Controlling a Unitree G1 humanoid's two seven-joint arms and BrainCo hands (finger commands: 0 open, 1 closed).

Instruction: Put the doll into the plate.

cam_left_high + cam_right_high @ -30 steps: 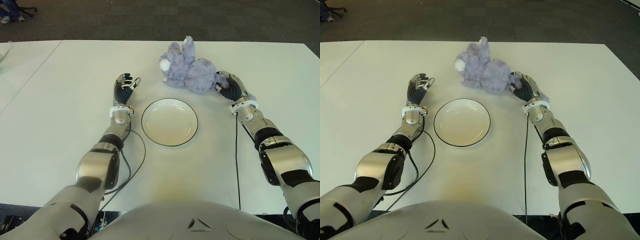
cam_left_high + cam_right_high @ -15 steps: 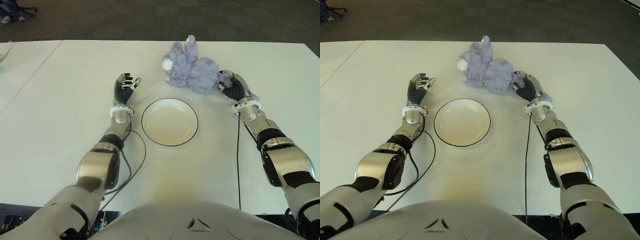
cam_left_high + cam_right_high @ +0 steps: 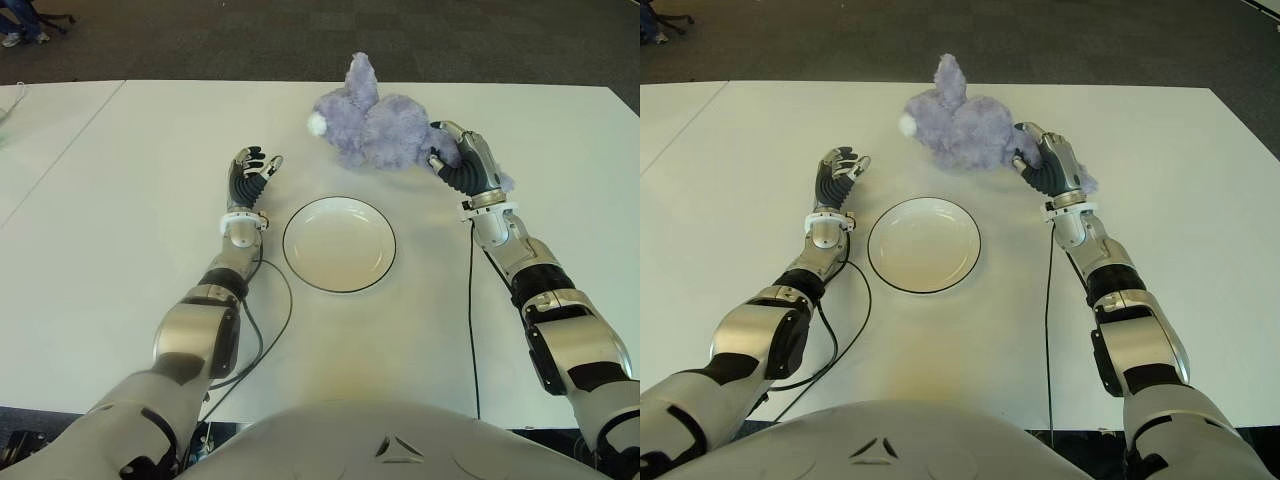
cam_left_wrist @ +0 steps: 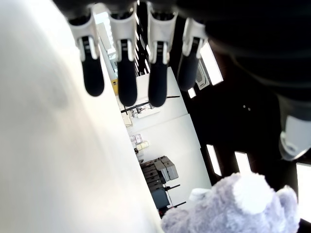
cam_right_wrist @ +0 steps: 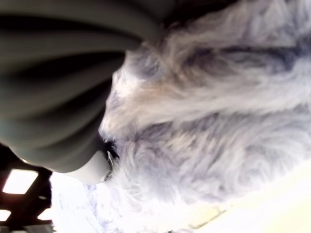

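Plate (image 3: 339,243) at centre of the white tabletop (image 3: 120,200), nothing in it.
The purple doll (image 3: 375,130) shows above the plate, upper centre of the frame, the right hand (image 3: 464,165) with fingers closed on its right end. The left hand (image 3: 248,180) shows left of the plate, fingers loosely spread, holding nothing. Whether the doll touches the tabletop is unclear.

Fluffy purple doll (image 3: 375,130) beyond empty white plate (image 3: 339,244)

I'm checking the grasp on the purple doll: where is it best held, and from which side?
By its plump body, from the robot's right. The doll lies with head and ear toward the left, beyond the plate; the right hand grips its near-right end, fingers sunk in the fur.
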